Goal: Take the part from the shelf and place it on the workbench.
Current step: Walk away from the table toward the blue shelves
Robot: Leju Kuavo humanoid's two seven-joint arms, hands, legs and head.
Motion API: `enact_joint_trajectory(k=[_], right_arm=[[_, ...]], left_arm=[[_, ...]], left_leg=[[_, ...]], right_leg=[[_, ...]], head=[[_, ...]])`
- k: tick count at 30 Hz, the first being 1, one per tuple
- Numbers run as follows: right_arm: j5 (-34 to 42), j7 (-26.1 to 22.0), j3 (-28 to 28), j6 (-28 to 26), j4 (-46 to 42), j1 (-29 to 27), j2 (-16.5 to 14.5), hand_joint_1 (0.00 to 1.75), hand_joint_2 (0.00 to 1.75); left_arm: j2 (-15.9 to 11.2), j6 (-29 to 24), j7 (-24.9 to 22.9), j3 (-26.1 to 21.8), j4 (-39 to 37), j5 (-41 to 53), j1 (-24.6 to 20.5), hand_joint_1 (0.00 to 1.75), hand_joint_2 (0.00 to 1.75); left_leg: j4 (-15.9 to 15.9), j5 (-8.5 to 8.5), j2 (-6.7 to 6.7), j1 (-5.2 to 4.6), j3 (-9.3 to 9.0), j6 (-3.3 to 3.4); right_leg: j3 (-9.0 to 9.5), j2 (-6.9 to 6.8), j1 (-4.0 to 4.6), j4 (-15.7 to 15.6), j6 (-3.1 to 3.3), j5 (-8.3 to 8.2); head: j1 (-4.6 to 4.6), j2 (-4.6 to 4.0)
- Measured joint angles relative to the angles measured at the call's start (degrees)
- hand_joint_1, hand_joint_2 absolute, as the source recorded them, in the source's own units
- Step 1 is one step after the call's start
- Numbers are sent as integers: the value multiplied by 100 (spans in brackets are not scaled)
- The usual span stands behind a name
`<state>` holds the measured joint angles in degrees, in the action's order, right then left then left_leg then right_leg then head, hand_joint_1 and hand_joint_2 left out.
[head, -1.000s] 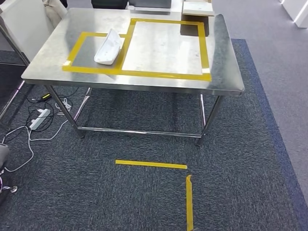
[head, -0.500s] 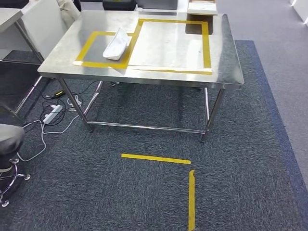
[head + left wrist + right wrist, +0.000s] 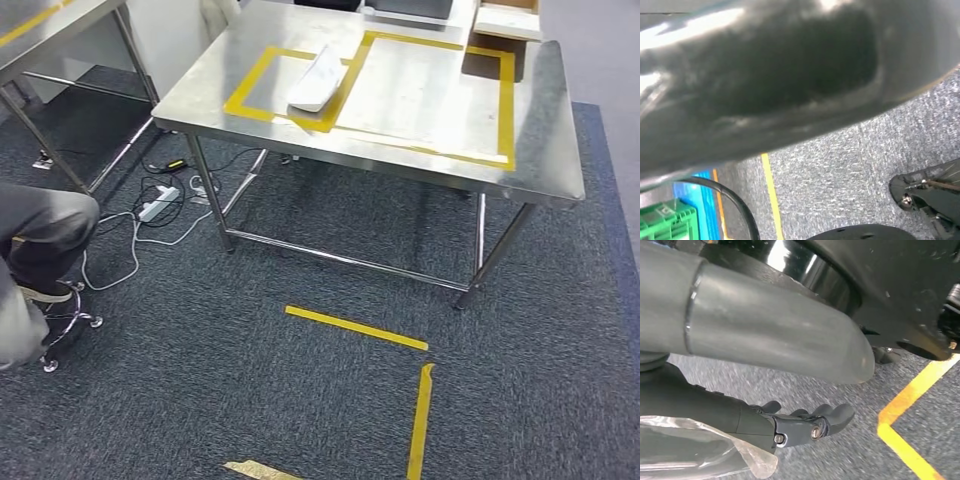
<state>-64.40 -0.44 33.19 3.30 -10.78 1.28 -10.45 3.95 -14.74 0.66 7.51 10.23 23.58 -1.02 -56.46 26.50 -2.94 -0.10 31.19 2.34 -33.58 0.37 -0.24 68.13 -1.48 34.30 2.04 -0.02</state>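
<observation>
One white part (image 3: 317, 79) lies on the steel workbench (image 3: 543, 160), resting across the edge of the smaller of two yellow-taped rectangles (image 3: 253, 85) — the larger rectangle (image 3: 507, 100) sits just beside it. One flat cardboard box (image 3: 507, 20) sits at the far corner of the bench.

A second steel table (image 3: 45, 25) stands to the left, well apart from the bench. Under the bench's left end, one white power strip (image 3: 157, 205) lies on the dark carpet (image 3: 226, 380) among loose cables (image 3: 113, 255). Two strips of yellow floor tape (image 3: 355, 327) form a broken corner in front of the bench, with a third scrap (image 3: 260, 470) near the bottom edge. A person's bent leg in dark trousers (image 3: 45, 225) comes in at the left, a shoe on the wheeled base of a chair (image 3: 72, 325).

In the right wrist view the right hand (image 3: 806, 425) hangs over the carpet, its dark fingers (image 3: 836, 415) loosely curled and close together, with clear plastic film (image 3: 696, 452) beside them — whether it is gripped I cannot tell. For the left hand, I cannot tell how the fingers lie.
</observation>
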Motion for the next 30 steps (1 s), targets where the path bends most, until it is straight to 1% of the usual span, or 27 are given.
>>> enact_joint_trajectory(k=[1, 2, 3, 4, 5, 6, 7, 8, 10, 11, 12, 13, 14, 15, 16, 17, 18, 19, 20, 21, 22, 24, 26, 27, 28, 29, 30], right_arm=[[-2, 1, -1, 1, 0, -1, 4, 0, 0], [-9, 1, -2, 5, 3, -7, 7, 0, 0], [-27, 5, -7, 11, 6, -10, 8, 0, 0], [-59, 17, -15, 22, 9, -9, 10, 0, 0], [-107, 35, -32, 40, 11, -8, 12, 0, 0], [-171, 61, -58, 63, 11, -2, 13, 0, 0], [-251, 96, -97, 98, 11, 4, 16, 0, 0], [-342, 131, -147, 137, 11, 9, 18, 0, 0], [-543, 193, -272, 207, 11, 23, 24, 0, 0], [-639, 208, -338, 232, 11, 29, 31, 0, 0], [-734, 214, -406, 249, 11, 37, 39, 0, 0], [-830, 209, -480, 266, 11, 49, 49, 0, 0], [-925, 202, -559, 285, 11, 64, 58, 0, 0], [-1016, 194, -641, 309, 11, 83, 64, 0, 0], [-1100, 192, -729, 345, 11, 104, 68, 0, 0], [-1166, 198, -810, 384, 11, 124, 72, 0, 0], [-1223, 209, -888, 423, 11, 145, 76, 0, 0], [-1269, 225, -960, 455, 11, 164, 80, 0, 0], [-1303, 238, -1022, 477, 11, 183, 85, 0, 0], [-1327, 242, -1078, 491, 11, 202, 90, 0, 0], [-1341, 234, -1125, 497, 10, 219, 95, 0, 0], [-1347, 191, -1201, 501, 9, 236, 104, 0, 0], [-1345, 160, -1253, 502, 9, 223, 119, 0, 0], [-1344, 156, -1272, 504, 10, 209, 126, 0, 0], [-1343, 154, -1285, 507, 10, 193, 136, 0, 0], [-1342, 154, -1295, 509, 11, 181, 145, 0, 0], [-1341, 152, -1304, 511, 11, 173, 153, 0, 0]], left_arm=[[1, -5, 0, 5, 0, 4, -5, 0, 0], [1, -17, -1, 9, 0, 10, -19, 0, 0], [1, -34, -15, 11, 0, 16, -39, 0, 0], [2, -49, -52, 13, 0, 23, -63, 0, 0], [5, -62, -114, 13, 0, 25, -87, 0, 0], [8, -69, -196, 13, 0, 11, -107, 0, 0], [12, -69, -293, 10, 1, -23, -133, 0, 0], [19, -68, -391, 1, 3, -72, -174, 0, 0], [41, -62, -571, -43, 16, -197, -320, 0, 0], [55, -55, -645, -78, 26, -256, -403, 0, 0], [66, -44, -710, -125, 39, -317, -479, 0, 0], [72, -24, -773, -185, 53, -382, -541, 0, 0], [65, 5, -843, -249, 68, -446, -595, 0, 0], [50, 45, -914, -317, 83, -503, -647, 0, 0], [21, 96, -985, -385, 97, -548, -707, 0, 0], [-15, 149, -1046, -446, 112, -581, -777, 0, 0], [-55, 198, -1090, -507, 125, -606, -857, 0, 0], [-103, 240, -1118, -565, 136, -627, -928, 0, 0], [-152, 276, -1129, -617, 143, -645, -979, 0, 0], [-203, 312, -1132, -664, 146, -657, -1009, 0, 0], [-251, 351, -1135, -706, 148, -663, -1018, 0, 0], [-336, 432, -1140, -760, 150, -648, -1056, 0, 0], [-398, 489, -1143, -787, 151, -628, -1123, 0, 0], [-421, 505, -1144, -799, 151, -626, -1148, 0, 0], [-442, 516, -1151, -811, 151, -625, -1159, 0, 0], [-460, 525, -1161, -820, 151, -625, -1162, 0, 0], [-472, 531, -1170, -828, 151, -625, -1162, 0, 0]], left_leg=[[-22, 4, -74, 3, 7, -10], [-57, 8, -146, -3, 29, -29], [-89, 1, -218, -5, 71, -58], [-112, -16, -287, -2, 123, -98], [-130, -43, -359, 3, 175, -144], [-134, -71, -429, 15, 215, -185], [-163, -58, -400, 17, 251, -221], [-269, 13, -303, 14, 308, -252], [-843, 349, 24, 12, 566, -305], [-1244, 535, 130, 23, 738, -328], [-1591, 664, 188, 37, 881, -343], [-1753, 683, 215, 49, 933, -350], [-1728, 609, 233, 57, 895, -351], [-1471, 441, 263, 61, 746, -342], [-1070, 240, 346, 57, 531, -326], [-684, 107, 477, 29, 336, -305], [-380, 27, 595, 2, 195, -270], [-212, 11, 681, -26, 133, -235], [-168, 35, 697, -53, 137, -202], [-152, 29, 644, -55, 153, -162], [-130, 11, 589, -49, 156, -126], [-89, -32, 470, -24, 158, -48], [-79, -61, 330, -17, 181, 5], [-82, -69, 249, -26, 191, 17], [-84, -74, 165, -37, 194, 23], [-89, -76, 81, -46, 193, 25], [-96, -77, -5, -53, 189, 24]], right_leg=[[168, 125, -18, -391, 3, -218], [311, 275, -42, -738, 5, -368], [416, 400, -61, -972, 7, -422], [457, 480, -70, -1072, 13, -408], [465, 463, -67, -1103, 26, -395], [469, 398, -66, -1118, 54, -395], [464, 322, -69, -1128, 87, -418], [465, 240, -76, -1143, 121, -439], [470, 35, -77, -1160, 162, -460], [465, -69, -68, -1158, 169, -459], [461, -174, -60, -1157, 172, -457], [459, -265, -55, -1156, 172, -455], [460, -345, -52, -1155, 172, -454], [466, -417, -51, -1155, 169, -452], [475, -484, -49, -1155, 162, -447], [479, -545, -32, -1149, 147, -439], [475, -607, -15, -1143, 127, -433], [467, -666, 4, -1137, 106, -427], [460, -724, 20, -1135, 82, -424], [463, -781, 20, -1138, 57, -423], [458, -776, 13, -1124, 28, -395], [330, -510, -5, -843, -15, -187], [-21, -165, -16, -112, -27, 180], [-214, -96, -16, 271, -25, 313], [-351, -64, -14, 518, -18, 347], [-394, -48, -11, 548, -5, 263], [-324, -22, -8, 332, 14, 63]], head=[[-1, 0], [1, 0], [2, 0], [5, 0], [8, 1], [9, 1], [11, 1], [28, 1], [63, 0], [79, 0], [79, 0], [80, 0], [81, 0], [83, 0], [83, 0], [83, 0], [80, 0], [73, 0], [69, 0], [65, 0], [62, 0], [38, 1], [7, 1], [-2, 0], [0, 0], [0, 0], [-1, 0]])
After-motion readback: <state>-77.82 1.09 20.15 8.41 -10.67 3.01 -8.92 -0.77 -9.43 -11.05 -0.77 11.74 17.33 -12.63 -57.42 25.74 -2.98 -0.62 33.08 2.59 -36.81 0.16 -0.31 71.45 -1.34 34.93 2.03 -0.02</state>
